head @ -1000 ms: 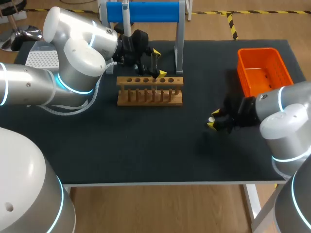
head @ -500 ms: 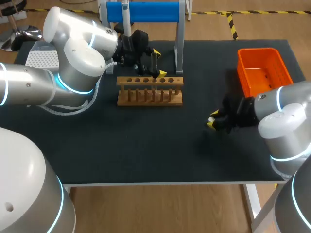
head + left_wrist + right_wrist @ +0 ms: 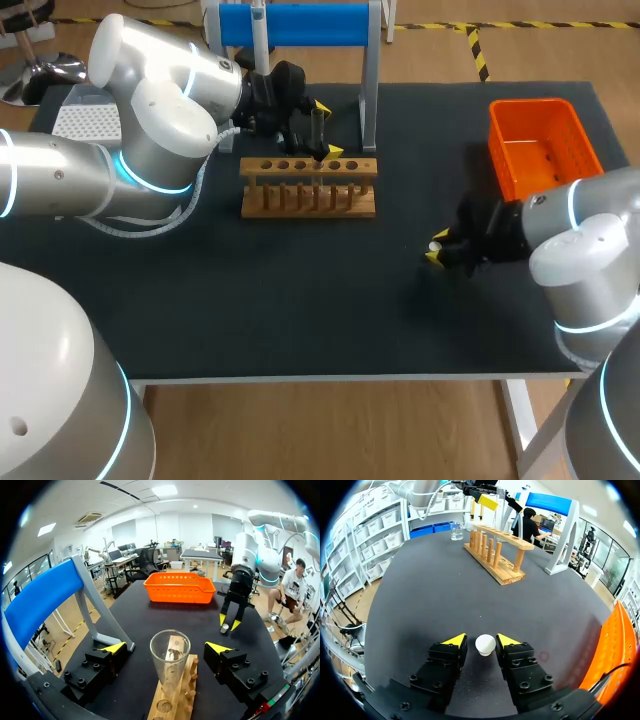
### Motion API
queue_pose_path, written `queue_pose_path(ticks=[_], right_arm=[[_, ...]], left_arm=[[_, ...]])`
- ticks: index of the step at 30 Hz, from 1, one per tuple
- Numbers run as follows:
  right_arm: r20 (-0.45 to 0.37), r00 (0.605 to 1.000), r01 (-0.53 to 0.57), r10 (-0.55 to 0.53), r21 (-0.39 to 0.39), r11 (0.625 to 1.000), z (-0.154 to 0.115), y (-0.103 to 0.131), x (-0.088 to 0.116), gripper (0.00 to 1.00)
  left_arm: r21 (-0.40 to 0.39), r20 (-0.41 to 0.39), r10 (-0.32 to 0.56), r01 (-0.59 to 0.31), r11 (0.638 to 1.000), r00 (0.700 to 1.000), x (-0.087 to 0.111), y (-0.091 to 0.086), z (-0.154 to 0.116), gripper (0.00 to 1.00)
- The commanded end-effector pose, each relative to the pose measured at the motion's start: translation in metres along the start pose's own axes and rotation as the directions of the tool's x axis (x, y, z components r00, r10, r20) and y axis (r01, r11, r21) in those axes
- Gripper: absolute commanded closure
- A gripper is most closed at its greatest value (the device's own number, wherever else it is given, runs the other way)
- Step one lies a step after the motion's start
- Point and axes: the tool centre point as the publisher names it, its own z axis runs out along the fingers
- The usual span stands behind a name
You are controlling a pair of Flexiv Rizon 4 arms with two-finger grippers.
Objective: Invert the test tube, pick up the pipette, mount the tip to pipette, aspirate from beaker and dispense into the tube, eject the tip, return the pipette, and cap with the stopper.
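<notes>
The step in hand looked to be the capping, and doing it well would call for the right arm to carry the white stopper (image 3: 485,644) across the black table (image 3: 300,300) to the wooden rack (image 3: 308,188), bring it level and centred over the open mouth of the glass test tube (image 3: 170,660), and press it straight down, not at a slant, so the rim was not chipped or the tube levered in its hole. The right gripper (image 3: 481,640) was still part open and closing around the stopper, a yellow-tipped finger on each side but not yet gripping it; it hung low over the table, right of the middle, near the orange basket (image 3: 540,140) and well apart from the rack. Whether the stopper was clear of the cloth could not be told. The left gripper (image 3: 166,648) stood wide open at the rack, its fingers (image 3: 112,652) either side of the tube with a gap showing on both sides, so it gripped nothing. The tube stood upright, mouth up, in one of the rack's holes, midway between those jaws. Closing them gently on the glass would probably steady it for the press.
</notes>
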Motion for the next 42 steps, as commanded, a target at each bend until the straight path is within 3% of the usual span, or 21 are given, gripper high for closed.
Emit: queue_pose_path(ticks=[1, 11, 15, 23, 35, 42], right_arm=[[0.001, 1.000, -0.002, 0.002, 0.000, 1.000, 0.000, -0.001, 0.000, 0.65], [0.005, 1.000, -0.006, 0.006, 0.004, 1.000, 0.001, -0.002, -0.002, 0.66], [0.006, 1.000, -0.007, 0.007, 0.004, 1.000, 0.001, -0.002, -0.003, 0.72], [0.006, 1.000, -0.009, 0.009, 0.005, 1.000, 0.001, -0.003, -0.003, 1.00], [0.005, 1.000, -0.006, 0.007, -0.018, 1.000, -0.007, 0.000, -0.007, 1.00], [-0.031, 1.000, 0.003, -0.006, -0.112, 0.994, -0.044, 0.031, -0.018, 1.00]], left_arm=[[-0.001, -0.004, 0.000, 0.000, 1.000, 1.000, -0.001, 0.000, -0.001, 0.00], [-0.001, -0.004, 0.000, 0.000, 1.000, 1.000, -0.001, 0.000, -0.001, 0.00], [-0.001, -0.004, 0.000, 0.000, 1.000, 1.000, -0.001, 0.000, -0.001, 0.00], [-0.001, -0.004, 0.000, 0.000, 1.000, 1.000, -0.001, 0.000, -0.001, 0.00], [-0.001, -0.004, 0.000, 0.000, 1.000, 1.000, -0.001, 0.000, -0.001, 0.00], [-0.001, -0.004, 0.000, 0.000, 1.000, 1.000, -0.001, 0.000, -0.001, 0.00]])
